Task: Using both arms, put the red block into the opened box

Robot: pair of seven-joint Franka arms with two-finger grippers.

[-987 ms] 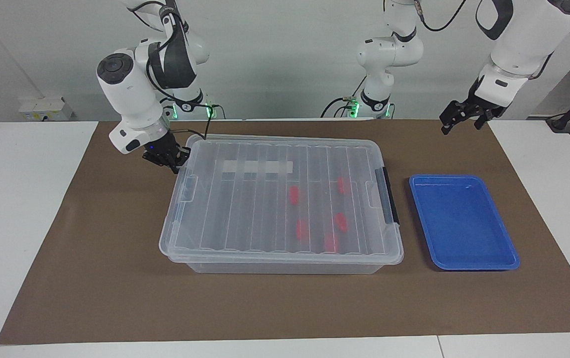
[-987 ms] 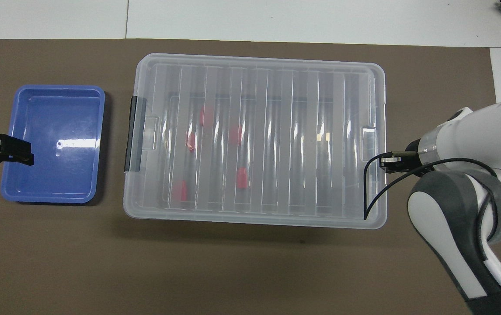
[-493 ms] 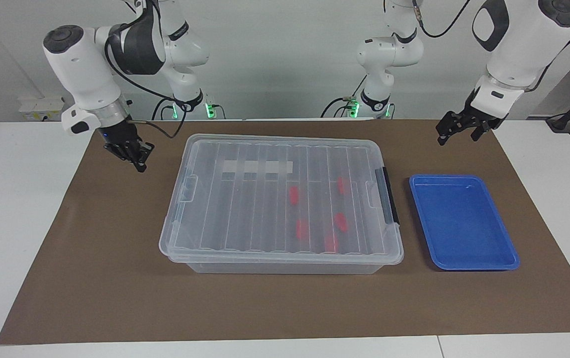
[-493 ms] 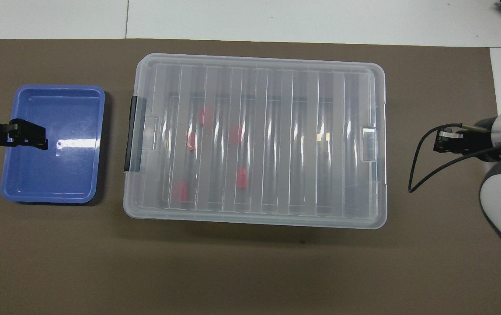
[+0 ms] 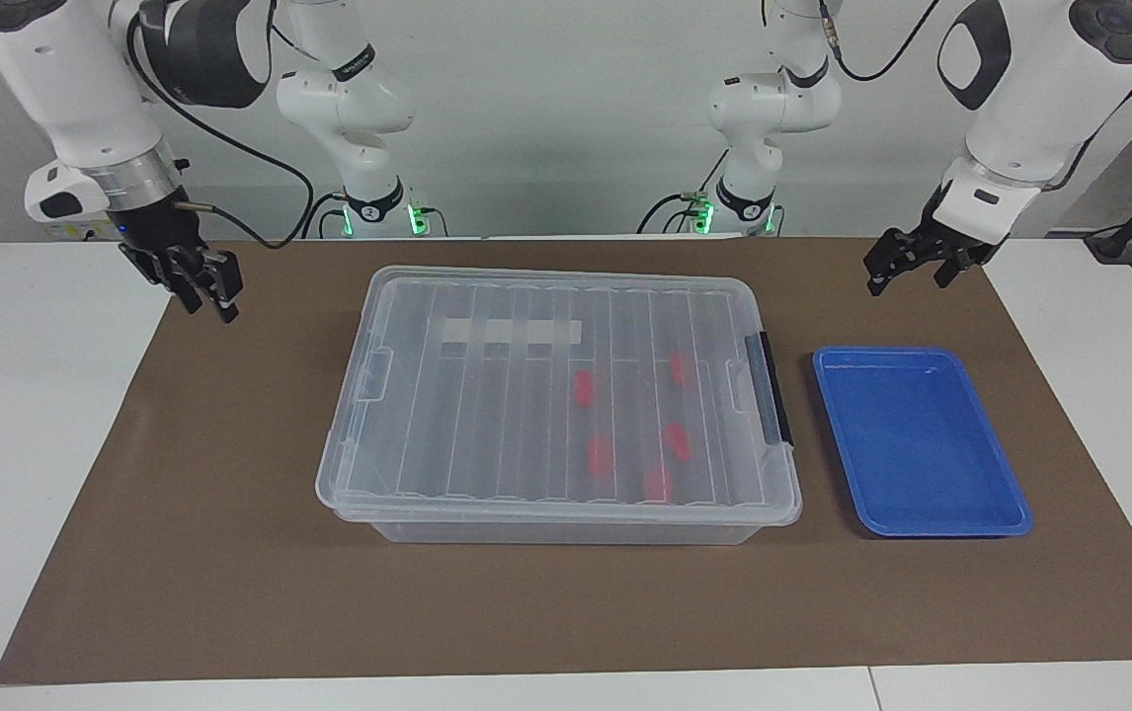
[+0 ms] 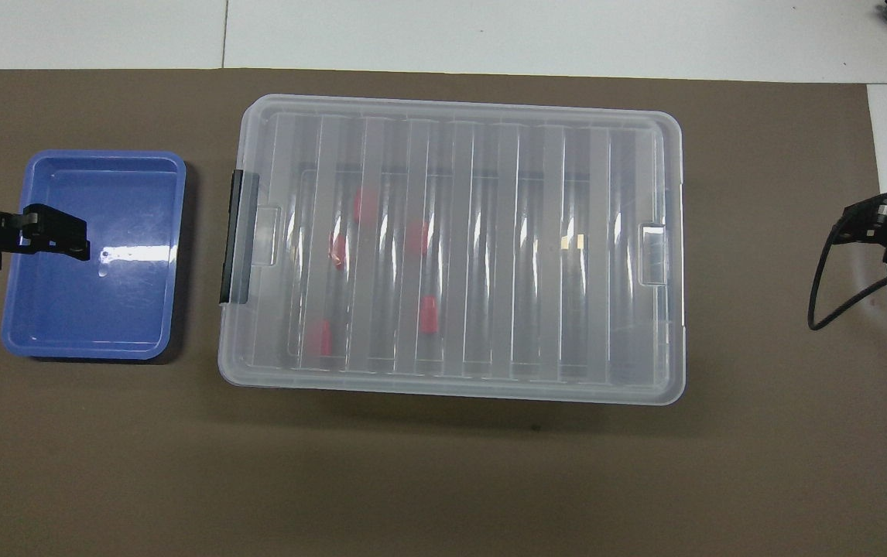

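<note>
The box point(image 5: 487, 415) point(image 6: 490, 247) stands mid-mat with its ribbed clear lid lying shut on it, the black latch point(image 5: 773, 390) at the end toward the left arm. Several red blocks show through the lid, among them one point(image 5: 583, 387) point(image 6: 415, 238) near the middle and one point(image 5: 658, 482) point(image 6: 321, 338). My right gripper point(image 5: 211, 302) point(image 6: 842, 232) hangs open and holds nothing, over the mat's edge at the right arm's end, well apart from the box. My left gripper point(image 5: 907, 279) point(image 6: 64, 236) is open and holds nothing, raised near the blue tray.
A shallow blue tray point(image 5: 1006, 518) point(image 6: 87, 348) lies beside the box's latch end with nothing in it. A brown mat point(image 5: 230, 553) covers the table's middle, with white table top at both ends. A black cable loops from the right wrist point(image 6: 819, 309).
My right gripper has pulled away from the box's end, swung out toward the right arm's end of the table, risen and opened. The left gripper shifted only slightly. The box stayed put.
</note>
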